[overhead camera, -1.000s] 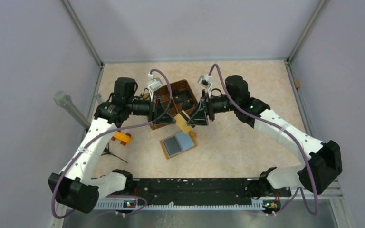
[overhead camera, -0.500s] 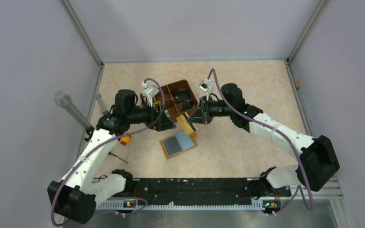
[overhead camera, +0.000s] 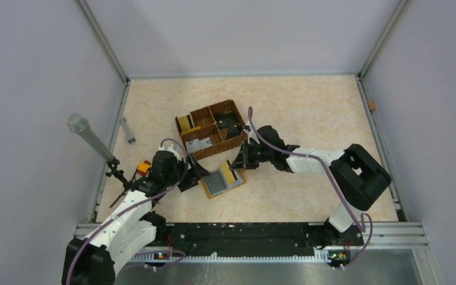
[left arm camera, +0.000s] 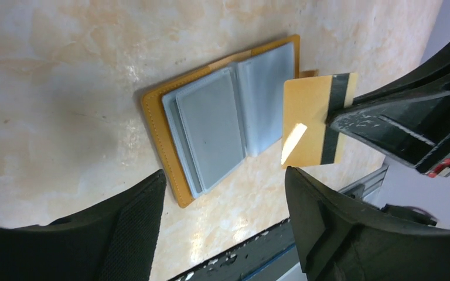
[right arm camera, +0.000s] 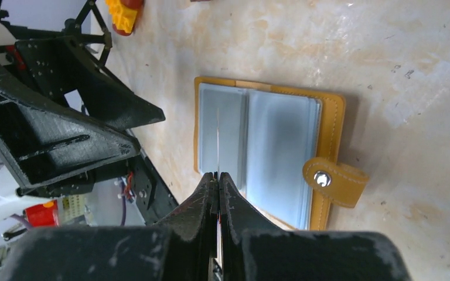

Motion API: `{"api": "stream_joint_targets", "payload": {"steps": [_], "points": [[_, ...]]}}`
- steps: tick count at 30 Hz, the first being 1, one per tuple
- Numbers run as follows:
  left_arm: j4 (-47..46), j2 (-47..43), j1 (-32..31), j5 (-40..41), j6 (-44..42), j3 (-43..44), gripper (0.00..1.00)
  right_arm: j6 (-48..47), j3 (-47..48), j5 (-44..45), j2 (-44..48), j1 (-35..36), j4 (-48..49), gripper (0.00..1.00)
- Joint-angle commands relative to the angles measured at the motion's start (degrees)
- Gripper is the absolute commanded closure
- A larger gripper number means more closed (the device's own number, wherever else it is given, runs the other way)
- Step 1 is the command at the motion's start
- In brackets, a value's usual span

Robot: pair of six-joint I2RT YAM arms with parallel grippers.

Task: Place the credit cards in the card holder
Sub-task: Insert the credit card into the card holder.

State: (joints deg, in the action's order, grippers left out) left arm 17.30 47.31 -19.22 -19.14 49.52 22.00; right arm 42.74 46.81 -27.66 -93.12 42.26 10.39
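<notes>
Right claw (right arm camera: 218,174): shut tight on one edge of a pale yellowish credit card (left arm camera: 310,120) with a black stripe. It holds the card tilted, with its broad face up, low over the open card holder.
Left claw (left arm camera: 225,199): jaws spread wide and holding nothing. It hovers just beside the holder's near-left side, apart from it.
Card holder (right arm camera: 269,152): mustard-orange wallet lying open and flat on the table (overhead camera: 309,113). Its cloudy grey plastic sleeves face up, and its snap tab sticks out at one side.
Card position: above the sleeves, near the fold between the two pages, not yet in a pocket.
Done so far: holder open, one card picked up and brought over it. No card shows clearly inside a sleeve, though the cloudy plastic makes this hard to judge.
Left to do: slide this card into a sleeve. More cards, one yellowish (overhead camera: 184,123) and some darker, sit in compartments of the brown woven basket (overhead camera: 219,149) just behind the holder.
</notes>
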Motion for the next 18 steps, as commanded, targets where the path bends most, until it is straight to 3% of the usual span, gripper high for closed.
{"api": "stream_joint_targets", "payload": {"steps": [1, 6, 18], "points": [[-7.7, -0.1, -0.2, 3.4, 5.8, -3.3, 0.26, 3.6, 0.5, 1.2, -3.4, 1.2, 7.0, 1.0], [-13.1, 3.6, -0.2, 1.0, 7.4, -6.0, 0.35, 3.8, 1.1, 2.4, -6.1, 1.9, 7.4, 1.0], [-16.9, 8.6, -0.2, 0.8, 7.5, -7.9, 0.43, 4.2, 0.2, 1.8, -9.3, 2.1, 10.0, 1.0]]}}
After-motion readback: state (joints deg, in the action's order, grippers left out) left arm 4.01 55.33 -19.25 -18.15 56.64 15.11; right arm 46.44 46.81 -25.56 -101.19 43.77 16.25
